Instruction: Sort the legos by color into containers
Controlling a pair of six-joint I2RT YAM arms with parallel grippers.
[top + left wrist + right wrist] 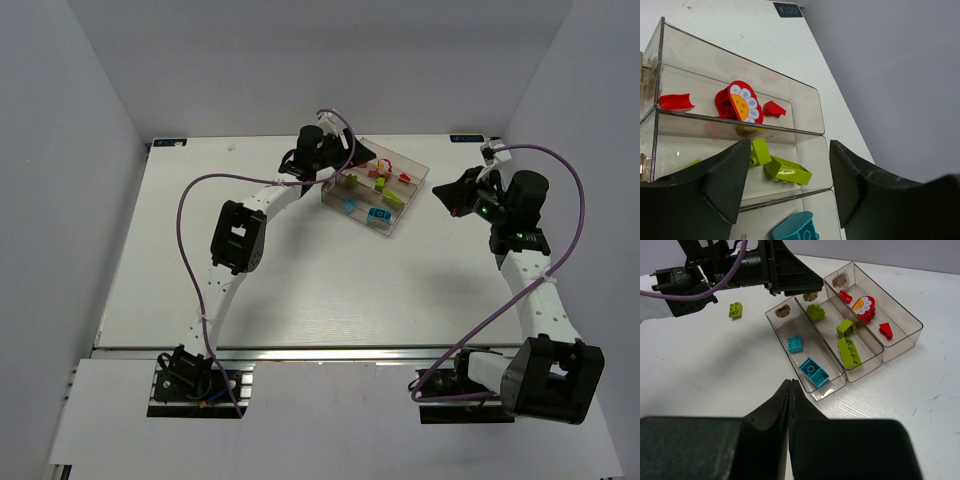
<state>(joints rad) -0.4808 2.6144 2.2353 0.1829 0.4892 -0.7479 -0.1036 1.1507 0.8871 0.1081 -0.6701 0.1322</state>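
The clear tray (832,390) has three long compartments. The left one holds two cyan bricks (814,372). The middle one holds three lime green bricks (850,352). The right one holds red pieces and a red flower brick (864,307). One lime green brick (735,310) lies on the table left of the tray, beside the left arm. My left gripper (789,162) is open and empty, over the tray's far-left end (338,170), with green bricks (787,171) below in the tray. My right gripper (790,383) is shut and empty, right of the tray (441,193).
The tray (412,204) sits at the back centre of the white table. The left arm (740,270) reaches over the tray's left end. Grey walls close in the left, back and right sides.
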